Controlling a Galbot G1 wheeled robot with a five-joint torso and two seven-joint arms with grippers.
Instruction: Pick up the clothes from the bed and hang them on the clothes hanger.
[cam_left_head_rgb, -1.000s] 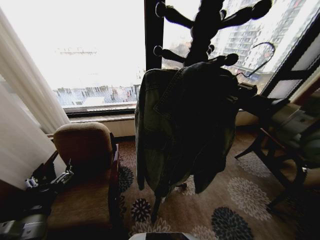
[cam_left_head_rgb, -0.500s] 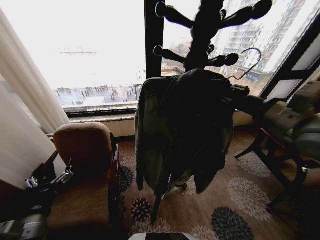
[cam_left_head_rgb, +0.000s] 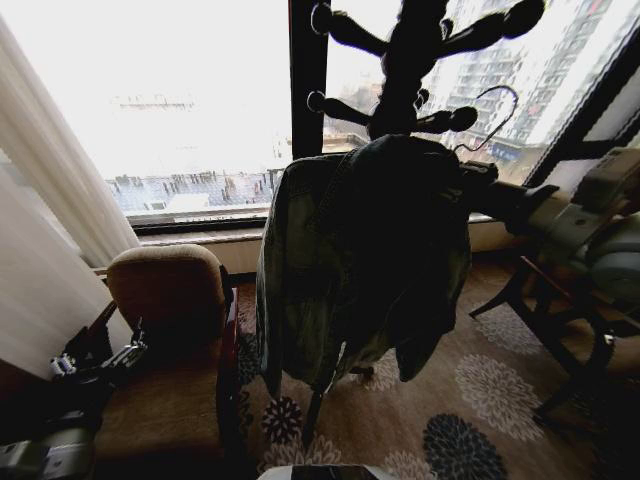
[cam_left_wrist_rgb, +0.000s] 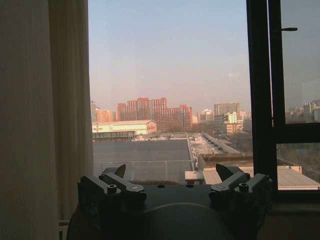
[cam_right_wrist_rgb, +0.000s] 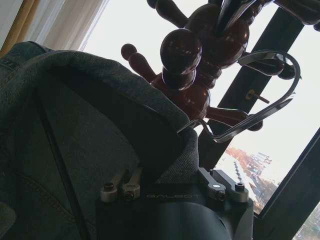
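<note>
The denim jacket (cam_left_head_rgb: 360, 265) is up in the air, draped over the clothes hanger (cam_right_wrist_rgb: 260, 107) and held high in front of the dark wooden coat stand (cam_left_head_rgb: 415, 70) by the window. The right end effector (cam_left_head_rgb: 478, 185) reaches in from the right at collar height, and the right wrist view shows its fingers pressed in at the jacket's neck, pinching the hanger through the collar, though the exact contact is buried in denim. The silver wire hook pokes up out of the collar, right beside the stand's knobbed pegs (cam_right_wrist_rgb: 180, 50) but not over any of them as far as I can tell.

The left end effector (cam_left_wrist_rgb: 172, 187) sits low beside the brown armchair (cam_left_head_rgb: 170, 300), fingers spread, holding nothing, facing the window.

So this looks like the hanging step, nearly home. The hook seems to need a touch more lift and a nudge towards a peg, then a gentle lowering so the wire seats before the grip lets go. The risk: the heavy jacket swings and the hook slips off the rounded knob.
</note>
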